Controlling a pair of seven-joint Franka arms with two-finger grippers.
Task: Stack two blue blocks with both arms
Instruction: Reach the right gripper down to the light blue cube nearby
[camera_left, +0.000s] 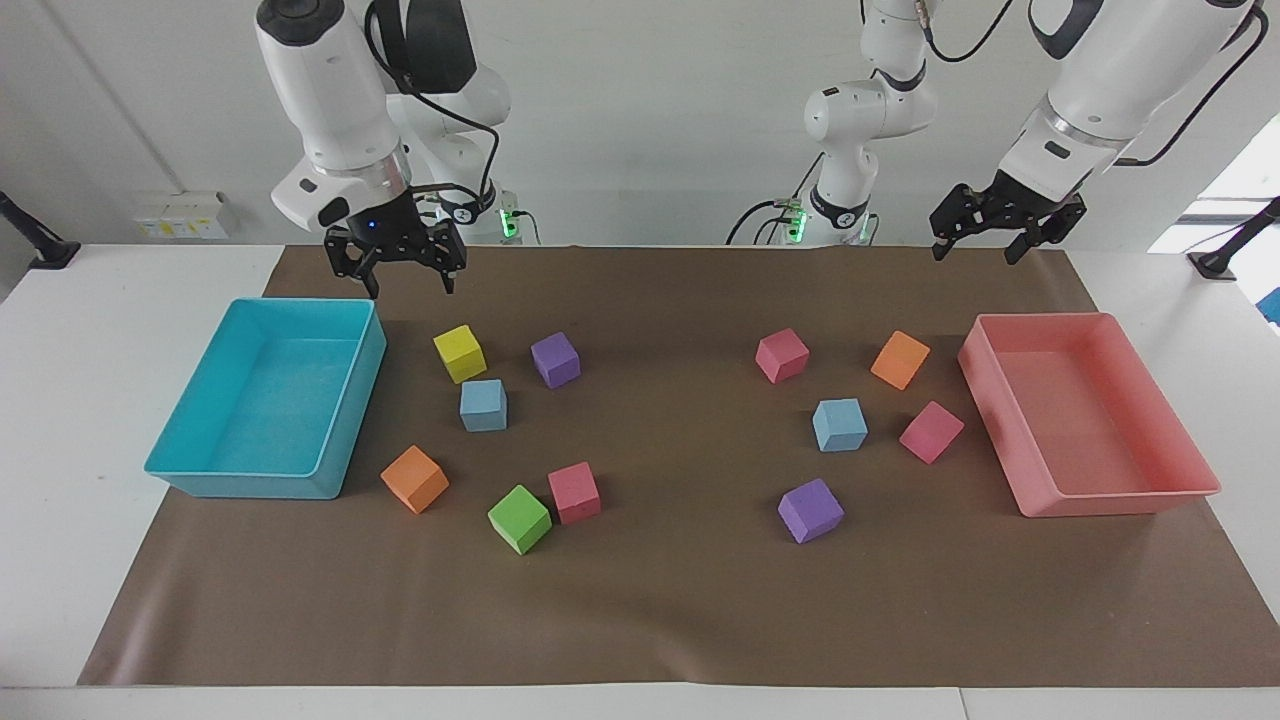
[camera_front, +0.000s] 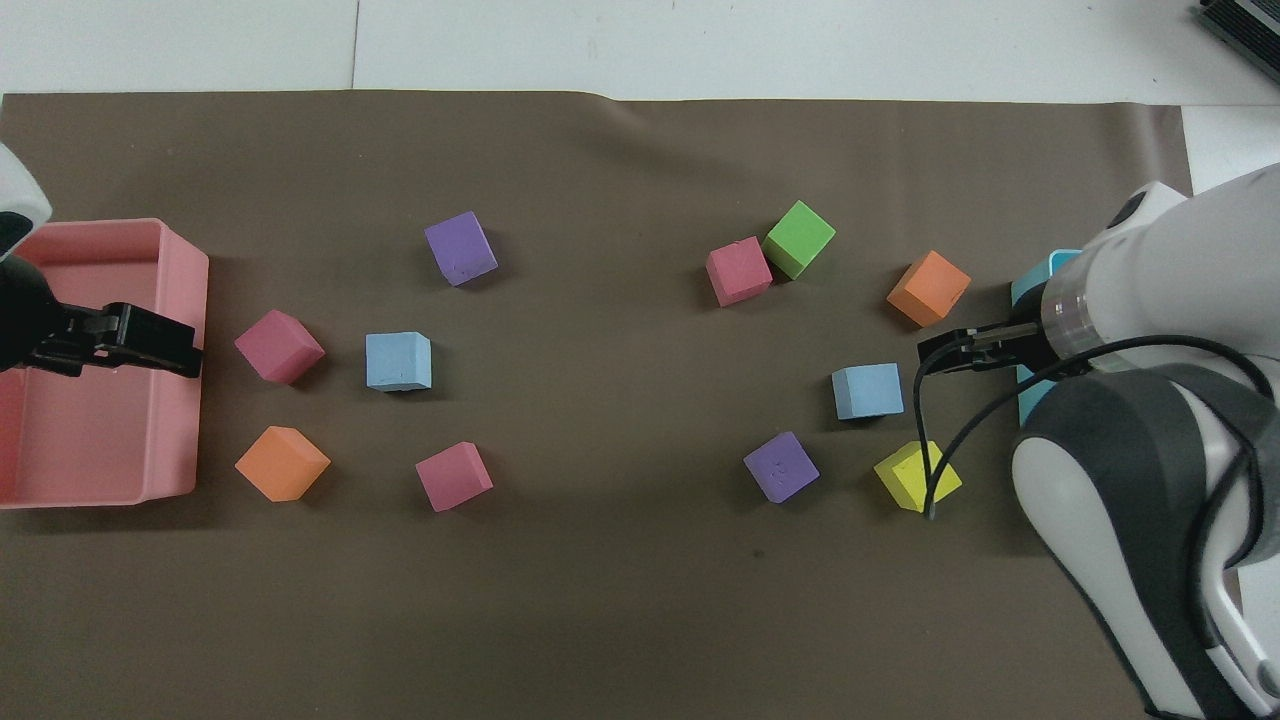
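Two blue blocks are seen lying well apart on the brown mat (camera_left: 660, 620) covering the surface, neither one stacked nor held. One blue block (camera_left: 483, 405) (camera_front: 867, 391) is placed toward the right arm's end, just beside the yellow cube (camera_left: 460, 353) and slightly farther from the robots than it, with a purple cube (camera_left: 555, 360) near it. The other blue block (camera_left: 839, 425) (camera_front: 398, 361) is found toward the left arm's end, between a pink cube (camera_left: 782, 355) and another purple cube (camera_left: 810, 510), with a second pink cube (camera_left: 931, 432) beside it.

The right tool (camera_left: 404, 285) (camera_front: 935, 355) is held in the air between the cyan tray (camera_left: 210, 470) and the yellow cube, its fingers spread wide and nothing gripped. The left tool (camera_left: 980, 245) (camera_front: 165, 345) is raised over the block-side edge of the pink tray (camera_left: 1120, 495), likewise spread open and empty.

An orange cube (camera_left: 414, 479), a green cube (camera_left: 519, 519) and a third pink cube (camera_left: 574, 492) are scattered farther from the robots than the first blue block.
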